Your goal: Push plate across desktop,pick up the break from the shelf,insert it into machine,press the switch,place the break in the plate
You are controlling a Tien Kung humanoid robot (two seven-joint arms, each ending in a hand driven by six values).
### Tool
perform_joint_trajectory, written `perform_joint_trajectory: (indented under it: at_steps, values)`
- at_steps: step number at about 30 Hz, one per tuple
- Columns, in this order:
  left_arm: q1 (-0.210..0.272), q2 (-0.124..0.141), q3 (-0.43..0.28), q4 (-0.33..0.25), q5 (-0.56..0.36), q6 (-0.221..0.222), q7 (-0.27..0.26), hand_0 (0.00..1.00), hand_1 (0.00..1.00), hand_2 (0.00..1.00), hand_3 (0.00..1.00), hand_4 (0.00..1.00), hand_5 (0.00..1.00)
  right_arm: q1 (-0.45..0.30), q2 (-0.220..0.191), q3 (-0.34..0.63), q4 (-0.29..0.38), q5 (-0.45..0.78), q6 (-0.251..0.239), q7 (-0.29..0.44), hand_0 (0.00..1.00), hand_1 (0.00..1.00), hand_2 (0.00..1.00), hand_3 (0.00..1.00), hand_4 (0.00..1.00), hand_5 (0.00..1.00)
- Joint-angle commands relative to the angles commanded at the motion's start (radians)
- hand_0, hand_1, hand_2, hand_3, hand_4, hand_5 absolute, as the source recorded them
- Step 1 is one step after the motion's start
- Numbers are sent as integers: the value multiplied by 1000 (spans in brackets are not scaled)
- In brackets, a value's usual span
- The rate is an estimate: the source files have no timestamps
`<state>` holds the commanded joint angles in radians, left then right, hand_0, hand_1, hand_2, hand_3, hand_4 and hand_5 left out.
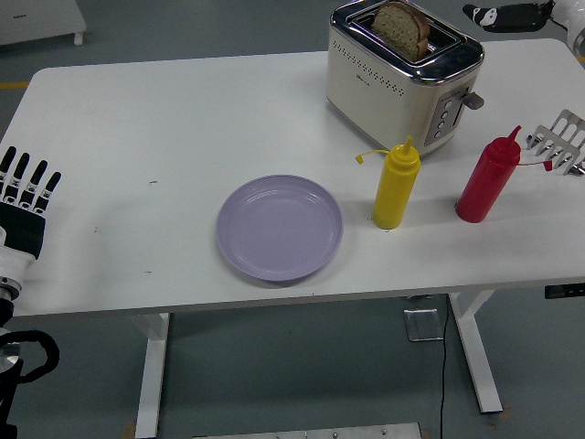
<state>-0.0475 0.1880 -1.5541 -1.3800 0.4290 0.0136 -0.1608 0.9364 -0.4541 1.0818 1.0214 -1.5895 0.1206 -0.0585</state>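
Bread stands in the slot of the toaster at the table's far side, while the purple plate lies empty near the front edge. The right hand hovers beyond the toaster, grasping nothing, its fingers extended; the left hand rests open at the table's edge. Judging by this, only lifting the bread onto the plate remains.

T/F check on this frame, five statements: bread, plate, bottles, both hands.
1. The bread stands in the toaster slot. True.
2. The purple plate holds a slice of bread. False: the plate is empty.
3. The yellow bottle stands between the plate and the red bottle. True.
4. The right hand is pressing the toaster's lever. False: it is up at the picture's top right, beyond the table's far edge and clear of the toaster.
5. The left hand grips the plate. False: it rests at the table's left edge, fingers extended, far from the plate.
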Motion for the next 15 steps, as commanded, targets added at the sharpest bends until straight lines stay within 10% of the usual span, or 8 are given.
perform_joint_trajectory:
  at_steps: [15]
  values:
    - [-1, 3, -3, 3, -1, 2, 0, 814, 864, 941, 836, 632, 998, 194, 157, -143, -246, 22, 27, -107, 897, 867, 894, 922, 762, 376]
